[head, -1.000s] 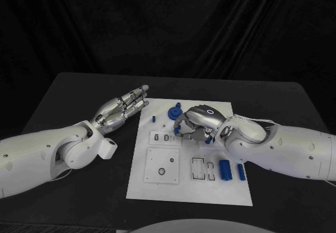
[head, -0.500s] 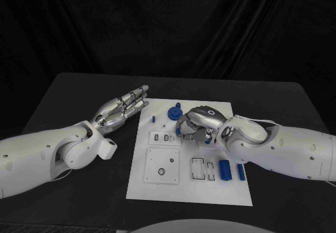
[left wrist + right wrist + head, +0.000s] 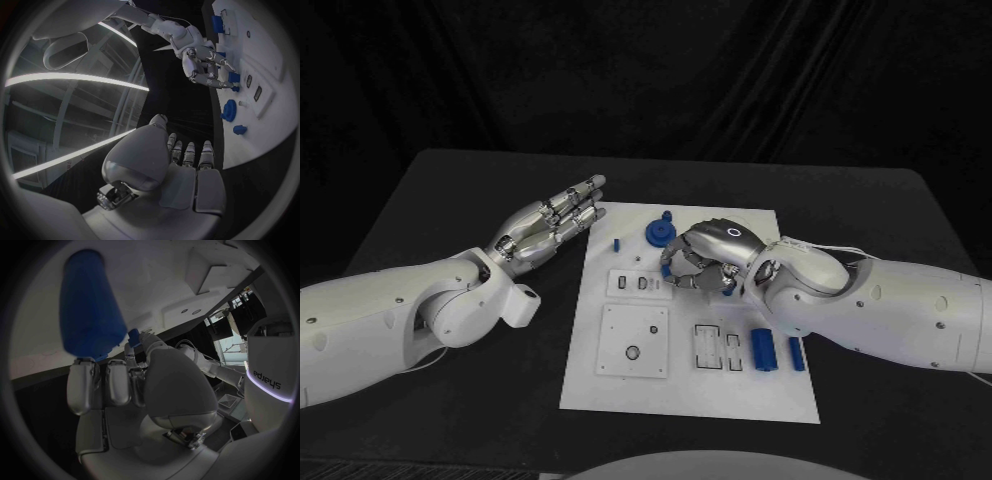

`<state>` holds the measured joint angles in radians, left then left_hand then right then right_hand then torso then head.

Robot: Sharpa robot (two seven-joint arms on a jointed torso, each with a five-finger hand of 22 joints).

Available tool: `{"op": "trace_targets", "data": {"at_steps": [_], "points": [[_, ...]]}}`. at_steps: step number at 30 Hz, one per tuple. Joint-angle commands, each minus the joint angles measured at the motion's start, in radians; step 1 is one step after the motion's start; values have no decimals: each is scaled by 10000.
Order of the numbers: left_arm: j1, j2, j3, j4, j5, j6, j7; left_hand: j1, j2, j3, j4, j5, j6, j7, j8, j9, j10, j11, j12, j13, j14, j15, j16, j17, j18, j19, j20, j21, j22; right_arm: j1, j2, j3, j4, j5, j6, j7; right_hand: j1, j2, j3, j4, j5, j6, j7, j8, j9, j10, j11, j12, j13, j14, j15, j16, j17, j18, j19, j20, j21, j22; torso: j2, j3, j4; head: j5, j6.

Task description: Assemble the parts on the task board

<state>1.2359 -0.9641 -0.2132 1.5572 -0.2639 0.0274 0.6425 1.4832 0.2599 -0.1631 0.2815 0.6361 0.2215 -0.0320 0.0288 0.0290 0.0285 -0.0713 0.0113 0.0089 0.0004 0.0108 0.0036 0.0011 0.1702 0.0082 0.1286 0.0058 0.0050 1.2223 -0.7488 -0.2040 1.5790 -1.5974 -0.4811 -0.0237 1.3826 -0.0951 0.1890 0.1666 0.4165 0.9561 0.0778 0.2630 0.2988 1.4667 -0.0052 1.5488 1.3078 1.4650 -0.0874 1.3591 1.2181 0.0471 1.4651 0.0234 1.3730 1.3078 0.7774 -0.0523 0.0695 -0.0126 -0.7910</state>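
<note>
While the right hand (image 3: pixel 708 255) works over the upper middle of the task board (image 3: pixel 689 390), fingers curled down around a blue part (image 3: pixel 90 310), the step in hand reads as seating that piece into the board. In the right wrist view the part is a small blue block held at the fingertips (image 3: pixel 82 371), close against the board's white face; whether it already touches the board cannot be told. Just beside the hand, toward the board's far edge, a blue gear-like disc (image 3: pixel 653 234) stands on the board with a smaller blue knob (image 3: pixel 666 216) beyond it. Toward the board's near right stand two blue cylinders (image 3: pixel 763 349) and (image 3: pixel 798 353), next to slotted white blocks (image 3: pixel 718 348); a square white plate with a hole (image 3: pixel 633 341) lies at the board's near left. Left hand (image 3: pixel 554 225) hovers off the board's far left corner, fingers straight and close together, holding nothing, clear of the work. Judgement: task is at an early to middle stage, several parts unplaced. Next move calls for lining the held part over its socket and pressing straight down, grip firm until it seats. The hand hides the socket from the head view, so alignment cannot be checked there.
</note>
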Motion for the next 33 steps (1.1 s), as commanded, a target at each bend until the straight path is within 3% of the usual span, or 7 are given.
{"op": "trace_targets", "data": {"at_steps": [1, 16, 22, 29, 33], "points": [[-18, 13, 7, -5, -48, 149, 110, 100, 27, 91, -6, 39, -16, 70, 18, 8, -28, 59, -30, -13, -4, 64, -36, -11, 92, 24, 64, 50, 12, -80, 2, -38, -55, -21, 429, -214, -91, -15, -9, -60, -105, -153, -11, -84, -54, 803, 85, 13, 1917, 512, 76, -73, -54, 33, 257, 78, -60, 1793, 1, 0, 0, 1, -6], [-23, 36, 7, -40, -48, 165, 98, 106, 33, 105, -8, 38, -22, 70, 17, 8, -31, 58, -31, -14, -4, 63, -36, -11, 92, 24, 64, 51, 12, -101, 6, -38, -88, -21, 720, -187, -242, -109, -40, -112, -673, -478, -12, -298, -194, 793, 78, 17, 1910, 508, 60, -72, -94, 34, 265, 65, -90, 1803, 1, -1, 1, -4, 32], [-24, 41, 7, -44, -48, 180, 82, 106, 33, 105, -8, 38, -22, 70, 17, 8, -31, 58, -31, -14, -4, 63, -36, -11, 92, 24, 64, 51, 12, -105, 8, -38, -87, -21, 770, -200, -330, -159, -102, -115, -1440, -687, -25, -454, -349, 793, 62, 23, 1915, 506, 46, -60, -120, 28, 286, 57, -84, 1827, 2, -1, 1, -14, 20], [-26, 39, 7, -47, -48, 185, 69, 114, 38, 122, -12, 39, -22, 70, 17, 8, -34, 58, -32, -15, -4, 61, -36, -11, 93, 23, 63, 49, 11, -107, 18, -38, -94, -21, 786, -215, -398, -192, -173, -62, -1876, -784, -23, -522, -448, 795, 56, 28, 1925, 504, 40, -52, -136, 29, 290, 48, -101, 1834, 4, -1, 6, -23, 15], [-27, 39, 7, -49, -48, 189, 63, 114, 38, 122, -12, 39, -22, 70, 17, 8, -34, 58, -32, -15, -4, 61, -36, -11, 93, 23, 63, 49, 11, -108, 25, -38, -98, -21, 755, -209, -476, -259, -289, 65, -2410, -1204, -29, -757, -669, 795, -6, 30, 1925, 501, 4, -42, -152, 29, 299, 26, -109, 1848, 2, -1, 0, -17, 4]]}}
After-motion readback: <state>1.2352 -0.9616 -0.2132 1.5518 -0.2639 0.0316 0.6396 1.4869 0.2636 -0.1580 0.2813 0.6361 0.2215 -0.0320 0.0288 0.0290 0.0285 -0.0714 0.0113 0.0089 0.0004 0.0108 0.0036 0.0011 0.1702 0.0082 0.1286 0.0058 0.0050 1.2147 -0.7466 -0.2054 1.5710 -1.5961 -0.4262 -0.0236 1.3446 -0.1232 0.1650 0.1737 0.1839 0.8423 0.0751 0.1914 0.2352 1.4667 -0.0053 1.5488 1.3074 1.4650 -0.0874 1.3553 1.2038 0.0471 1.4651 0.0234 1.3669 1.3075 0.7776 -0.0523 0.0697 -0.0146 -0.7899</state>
